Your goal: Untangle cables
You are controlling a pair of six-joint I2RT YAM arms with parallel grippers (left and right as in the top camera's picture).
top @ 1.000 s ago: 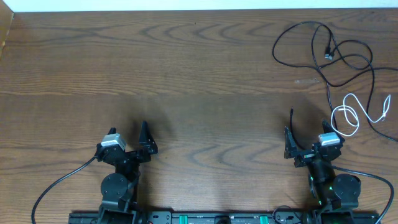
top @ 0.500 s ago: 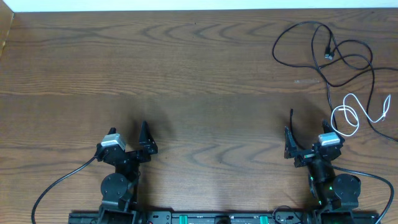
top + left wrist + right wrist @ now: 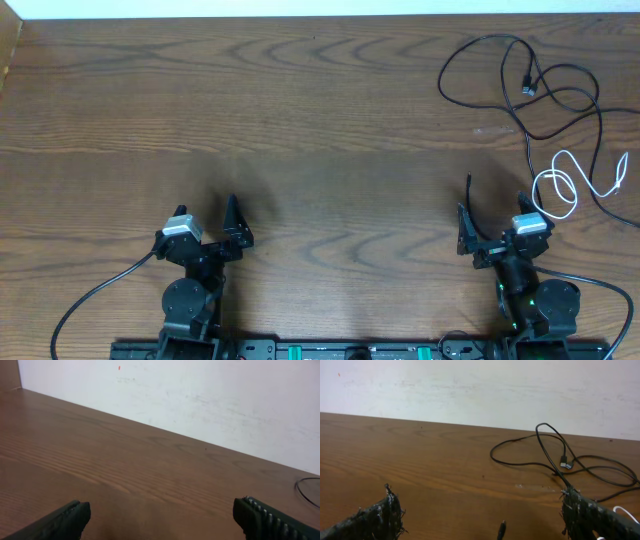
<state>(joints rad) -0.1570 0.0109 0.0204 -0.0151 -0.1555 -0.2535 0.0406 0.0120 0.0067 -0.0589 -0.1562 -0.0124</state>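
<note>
Two thin black cables [image 3: 520, 75] lie looped over each other at the table's far right; they also show in the right wrist view [image 3: 547, 452], with a small plug end [image 3: 564, 465]. A shorter white cable [image 3: 565, 185] is coiled just below them and crosses one black cable. My right gripper [image 3: 490, 215] is open and empty, left of the white cable and apart from it; its wrist view [image 3: 482, 515] shows wide-apart jaws. A thin black tip [image 3: 502, 530] shows between them. My left gripper [image 3: 238, 225] is open and empty at the near left, as its wrist view [image 3: 160, 517] shows.
The wooden table [image 3: 300, 120] ends at a white wall [image 3: 470, 385] at the back. Black wires [image 3: 90, 300] trail from both grippers' wrists at the near edge. An arc of black cable [image 3: 306, 491] shows at the right edge of the left wrist view.
</note>
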